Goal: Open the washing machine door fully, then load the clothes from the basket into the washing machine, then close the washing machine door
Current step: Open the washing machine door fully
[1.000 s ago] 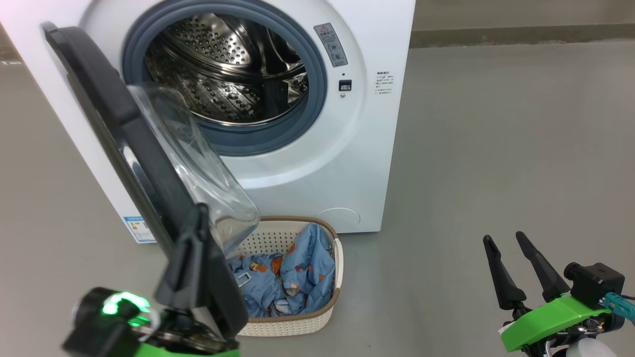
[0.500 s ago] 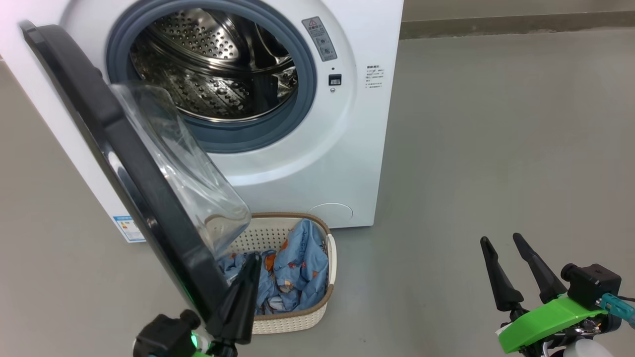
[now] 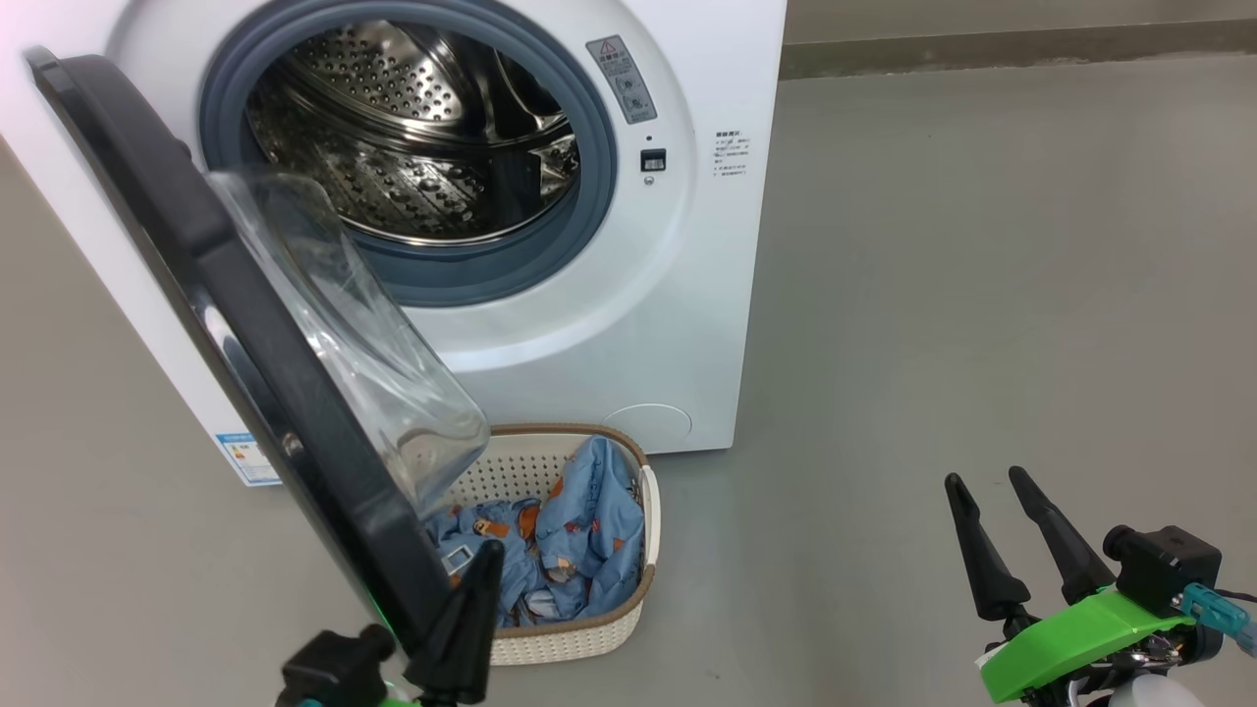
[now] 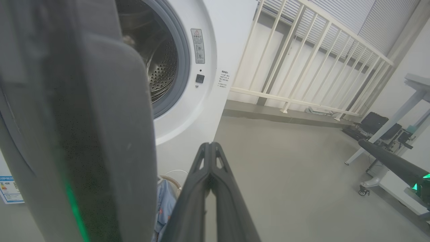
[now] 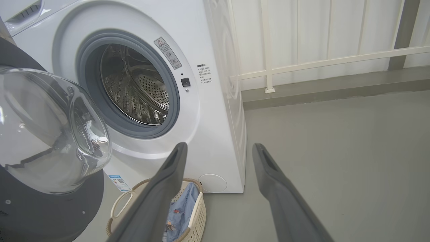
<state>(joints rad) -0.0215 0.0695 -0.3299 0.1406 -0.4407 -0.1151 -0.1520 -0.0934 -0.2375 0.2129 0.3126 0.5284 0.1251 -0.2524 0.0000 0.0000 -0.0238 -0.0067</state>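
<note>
My left gripper (image 3: 486, 568) is pressed shut with nothing between the fingers. In the left wrist view (image 4: 210, 147) the two fingers meet in a single point. It sits low beside the bottom edge of the washing machine door (image 3: 245, 324). From the head view I cannot tell whether it touches the rim. Near the tips, the left wrist view has a strip of white cabinet between the fingers and the door (image 4: 84, 117), which looms there as a blurred dark slab with a green glow on it.

My right gripper (image 3: 984, 479) hangs over bare floor (image 3: 982, 245), well apart from everything, its fingers spread wide and empty (image 5: 219, 148).

The door stands swung out from the washing machine (image 3: 668, 295), tilted across my head view. Its glass bowl covers the far-left part of the basket (image 3: 643, 511), so that corner comes through only as a distorted shape. The basket sits on the floor against the machine's front, under the door, with the clothes (image 3: 589, 530) heaped inside.

The right wrist view gives the door's inner side, the bowl bulging clear (image 5: 50, 134), and a basket handle (image 5: 121, 205) that the head view loses behind the door. My own finger crosses the clothes (image 5: 178, 211) there. The steel drum (image 3: 393, 147) is open to view, its top cut off by the frame.
</note>
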